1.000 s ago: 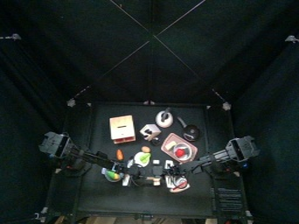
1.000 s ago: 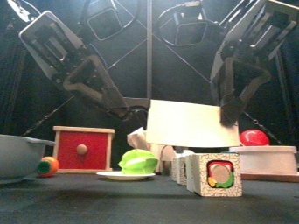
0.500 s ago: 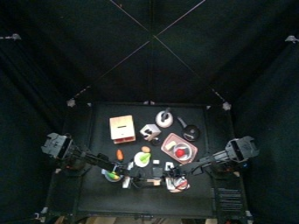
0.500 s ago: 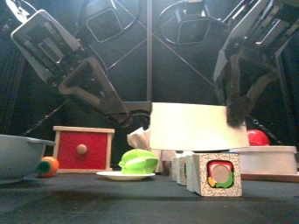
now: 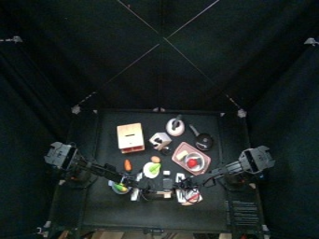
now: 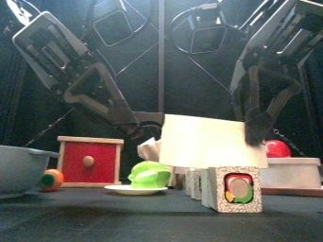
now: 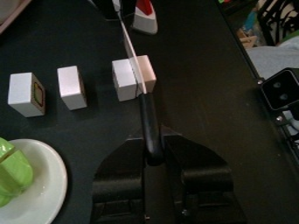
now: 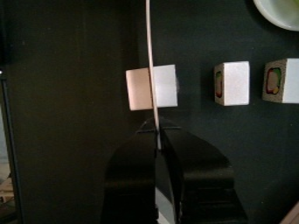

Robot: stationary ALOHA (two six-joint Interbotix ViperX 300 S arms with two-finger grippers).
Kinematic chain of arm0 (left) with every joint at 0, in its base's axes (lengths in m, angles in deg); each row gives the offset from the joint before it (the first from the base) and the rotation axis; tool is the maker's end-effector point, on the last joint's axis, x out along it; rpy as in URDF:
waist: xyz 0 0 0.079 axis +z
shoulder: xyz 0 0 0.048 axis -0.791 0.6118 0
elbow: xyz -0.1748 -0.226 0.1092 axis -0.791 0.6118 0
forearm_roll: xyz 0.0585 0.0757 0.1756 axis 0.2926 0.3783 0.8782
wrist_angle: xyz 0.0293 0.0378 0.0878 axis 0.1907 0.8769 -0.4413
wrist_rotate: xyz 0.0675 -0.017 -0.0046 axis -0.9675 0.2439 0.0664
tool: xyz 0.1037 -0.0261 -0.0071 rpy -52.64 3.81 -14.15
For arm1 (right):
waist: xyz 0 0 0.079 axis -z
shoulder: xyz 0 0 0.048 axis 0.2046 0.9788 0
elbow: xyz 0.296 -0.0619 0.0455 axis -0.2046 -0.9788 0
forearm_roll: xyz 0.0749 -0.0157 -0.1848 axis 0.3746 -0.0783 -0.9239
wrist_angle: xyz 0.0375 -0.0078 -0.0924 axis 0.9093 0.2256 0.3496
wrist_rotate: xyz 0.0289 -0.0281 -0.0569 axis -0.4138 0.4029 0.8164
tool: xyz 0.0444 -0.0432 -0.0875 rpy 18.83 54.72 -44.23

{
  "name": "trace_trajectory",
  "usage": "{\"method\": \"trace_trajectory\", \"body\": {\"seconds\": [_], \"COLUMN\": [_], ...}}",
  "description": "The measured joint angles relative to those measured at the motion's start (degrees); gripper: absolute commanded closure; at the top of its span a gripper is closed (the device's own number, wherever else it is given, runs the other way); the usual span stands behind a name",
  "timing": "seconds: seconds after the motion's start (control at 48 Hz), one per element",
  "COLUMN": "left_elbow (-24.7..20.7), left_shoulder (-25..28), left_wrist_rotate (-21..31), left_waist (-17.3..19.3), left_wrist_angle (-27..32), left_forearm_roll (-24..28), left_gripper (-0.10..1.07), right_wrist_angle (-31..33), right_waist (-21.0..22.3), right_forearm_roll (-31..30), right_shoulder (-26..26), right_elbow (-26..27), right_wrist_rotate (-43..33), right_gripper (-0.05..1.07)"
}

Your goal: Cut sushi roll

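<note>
White sushi roll [image 7: 132,73] pieces lie near the counter's [image 7: 198,79] front edge; left hand [image 7: 149,156] grips a knife [image 7: 132,66] whose blade crosses one piece. Right hand [image 8: 158,140] pinches a thin blade [image 8: 151,52].

Two black jointed arms, looped black cables, glossy black rounded hand housings.

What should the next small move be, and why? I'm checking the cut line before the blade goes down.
Probably press the knife straight down through the roll. In the left wrist view its blade lies across the white block near the middle. Two cut slices stand apart beside it, so the line looks set.
</note>
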Motion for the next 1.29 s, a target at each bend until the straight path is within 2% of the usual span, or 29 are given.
{"method": "trace_trajectory", "body": {"seconds": [0.688,1.292], "left_elbow": [-1.05,-0.88], "left_shoulder": [5.27,6.42], "left_wrist_rotate": [0.09,0.09], "left_waist": [0.0,0.0], "left_wrist_angle": [-0.26,-2.11], "left_forearm_roll": [0.0,0.0], "left_gripper": [0.54,0.54], "right_wrist_angle": [-1.14,-1.76], "right_waist": [0.0,-0.18], "right_forearm_roll": [0.97,2.55], "right_shoulder": [4.22,5.36], "right_elbow": [0.0,0.0], "right_wrist_rotate": [0.0,0.0], "right_gripper": [0.71,0.71]}}
